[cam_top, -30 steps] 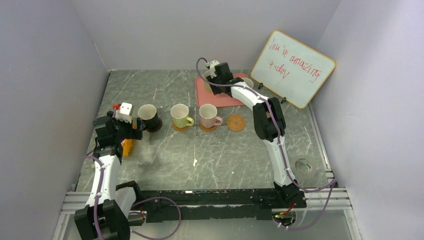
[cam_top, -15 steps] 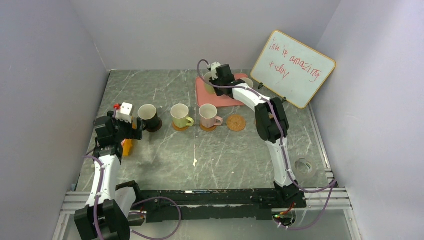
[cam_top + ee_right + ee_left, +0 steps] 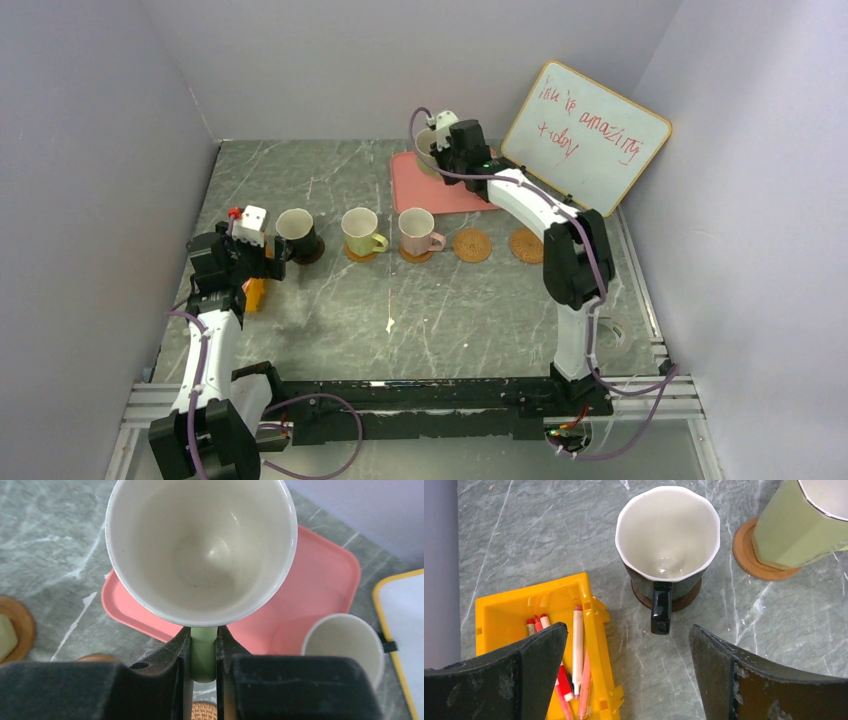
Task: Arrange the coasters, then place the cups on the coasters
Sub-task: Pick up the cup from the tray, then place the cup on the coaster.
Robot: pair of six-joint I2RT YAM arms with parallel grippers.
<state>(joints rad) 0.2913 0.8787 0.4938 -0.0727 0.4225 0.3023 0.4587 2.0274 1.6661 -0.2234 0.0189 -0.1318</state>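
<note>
- Right gripper (image 3: 441,143) holds a pale green cup (image 3: 427,160) over the pink tray (image 3: 440,195); three cups (image 3: 360,230) on coasters (image 3: 349,255) and two bare coasters (image 3: 472,244) line up before the tray.
- Left gripper (image 3: 626,647), jaws wide and empty, faces the black cup (image 3: 667,535).
- Right fingers (image 3: 170,660) pinch the green cup's handle (image 3: 203,655) above the tray.

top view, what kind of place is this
Probably a robot lab test booth: plain grey walls box in a marble-patterned table, two arms are bolted to a metal rail, and a handwritten whiteboard leans at the back.

Dark fingers (image 3: 167,660) pinching green cup (image 3: 200,545) handle, pink tray (image 3: 325,580) beneath, pale cup (image 3: 342,642)
</note>
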